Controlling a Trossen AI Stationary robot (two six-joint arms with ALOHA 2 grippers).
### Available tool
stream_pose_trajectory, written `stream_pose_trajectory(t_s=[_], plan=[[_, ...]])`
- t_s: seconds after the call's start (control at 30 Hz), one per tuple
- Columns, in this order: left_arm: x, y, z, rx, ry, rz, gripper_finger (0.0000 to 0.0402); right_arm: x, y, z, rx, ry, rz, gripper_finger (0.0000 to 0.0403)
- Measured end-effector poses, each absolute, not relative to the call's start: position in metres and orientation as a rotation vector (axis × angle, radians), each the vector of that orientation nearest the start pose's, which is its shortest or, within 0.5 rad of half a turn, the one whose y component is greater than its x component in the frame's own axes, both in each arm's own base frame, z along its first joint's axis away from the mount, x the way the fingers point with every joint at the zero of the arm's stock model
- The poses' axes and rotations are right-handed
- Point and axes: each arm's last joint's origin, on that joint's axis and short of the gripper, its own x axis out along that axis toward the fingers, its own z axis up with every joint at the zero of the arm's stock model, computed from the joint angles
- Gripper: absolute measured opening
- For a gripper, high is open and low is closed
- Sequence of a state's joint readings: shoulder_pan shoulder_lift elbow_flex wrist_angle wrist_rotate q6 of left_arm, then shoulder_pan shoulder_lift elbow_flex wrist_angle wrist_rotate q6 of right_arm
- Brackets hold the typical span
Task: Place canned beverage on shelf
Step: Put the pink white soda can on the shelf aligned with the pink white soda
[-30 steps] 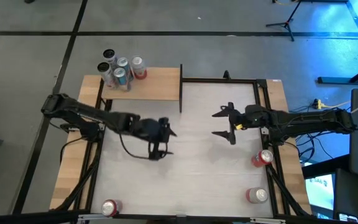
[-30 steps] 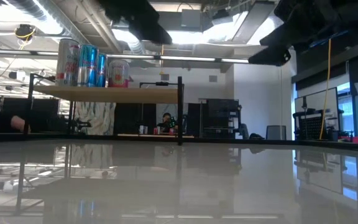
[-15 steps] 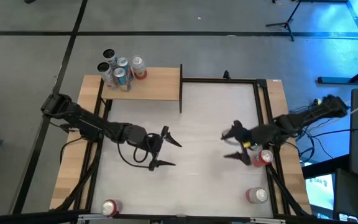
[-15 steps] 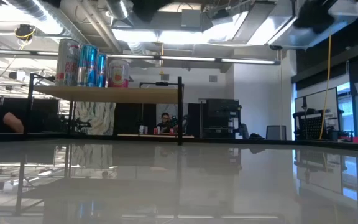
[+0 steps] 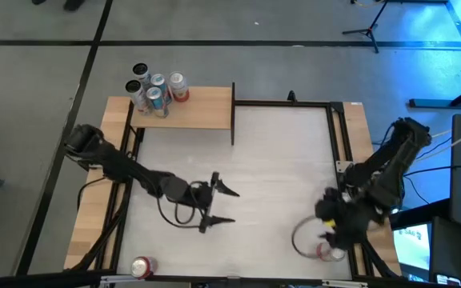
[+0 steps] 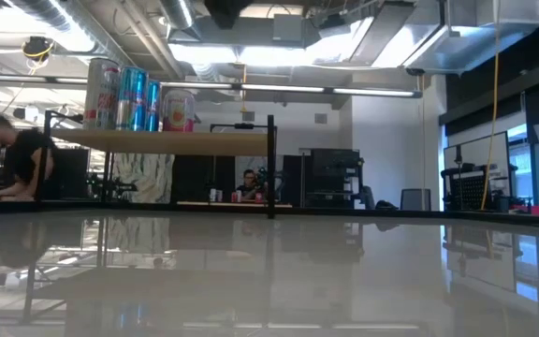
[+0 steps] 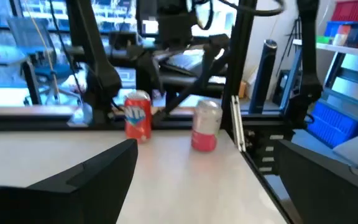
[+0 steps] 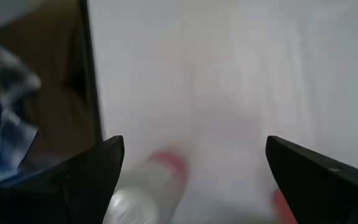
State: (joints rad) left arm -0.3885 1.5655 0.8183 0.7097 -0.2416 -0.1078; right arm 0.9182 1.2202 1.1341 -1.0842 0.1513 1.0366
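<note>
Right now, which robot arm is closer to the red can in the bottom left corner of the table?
Left. The left end effector hangs open over the table's middle, up and to the right of that red can. The right end effector is open far across the table, near its right edge.

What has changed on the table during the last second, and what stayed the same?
The right gripper swung from mid-table to the near right corner and now hangs open over the red cans there, gripping nothing. The left gripper, jaws open, drifted slightly nearer and to the right. The cans on the shelf, the shelf and the near-left can did not move.
</note>
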Motion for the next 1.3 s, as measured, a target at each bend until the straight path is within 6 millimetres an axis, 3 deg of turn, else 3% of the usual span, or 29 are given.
stream_pose_trajectory(t_s=[0.23, 0.43, 0.73, 1.3], plan=[[0.338, -0.139, 0.243, -0.151, 0.032, -0.144, 0.0367, 0.11, 0.206, 0.286, 0.378, 1.4, 0.035, 0.0388], [0.349, -0.151, 0.245, -0.151, 0.026, -0.154, 0.0367, 0.095, 0.217, 0.281, 0.397, 1.423, 0.005, 0.0388], [0.352, -0.155, 0.242, -0.165, 0.043, -0.148, 0.0367, 0.089, 0.226, 0.28, 0.425, 1.365, 0.007, 0.0388], [0.35, -0.159, 0.241, -0.158, 0.05, -0.137, 0.0367, 0.094, 0.249, 0.244, 0.269, 1.405, -0.08, 0.0388]])
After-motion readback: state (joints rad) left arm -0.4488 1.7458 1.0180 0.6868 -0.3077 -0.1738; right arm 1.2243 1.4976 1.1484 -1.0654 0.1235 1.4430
